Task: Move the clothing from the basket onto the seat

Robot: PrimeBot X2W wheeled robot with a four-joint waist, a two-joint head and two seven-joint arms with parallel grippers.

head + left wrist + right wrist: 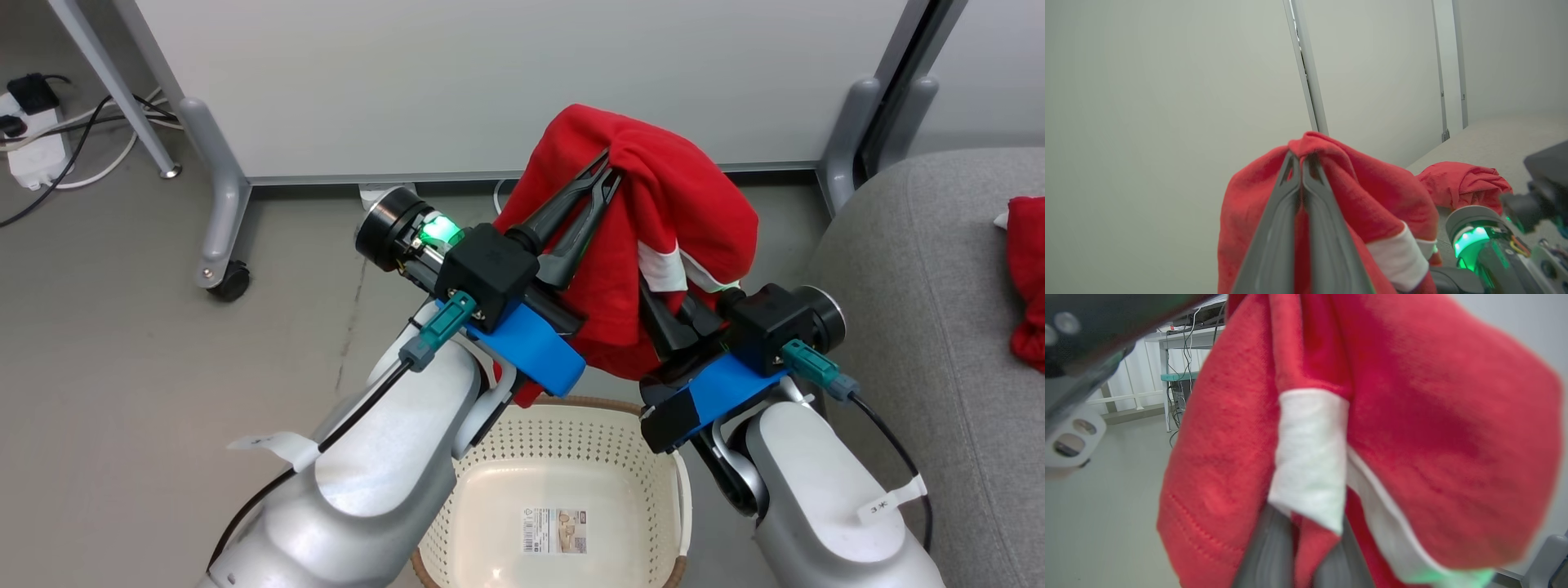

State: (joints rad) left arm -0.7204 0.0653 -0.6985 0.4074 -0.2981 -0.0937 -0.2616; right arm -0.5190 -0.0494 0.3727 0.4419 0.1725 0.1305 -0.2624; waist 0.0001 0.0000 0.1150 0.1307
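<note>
One red garment [653, 204] with white trim hangs in the air above the basket [604, 405], held by both grippers. My left gripper [606, 178] is shut on its top fold, and the left wrist view shows the pinch [1302, 157]. My right gripper [665, 322] grips lower down, with red fabric [1412, 416] wedged between its fingers [1267, 551] and its tips hidden under a white stripe. The basket's inside holds a paper label. The second red garment [1027, 282] lies on the grey seat [914, 310] at the right.
A white partition panel stands behind, on grey legs with a caster [224, 282] at the left and another leg [845, 139] by the seat. A power strip with cables [37, 155] lies on the floor at the upper left.
</note>
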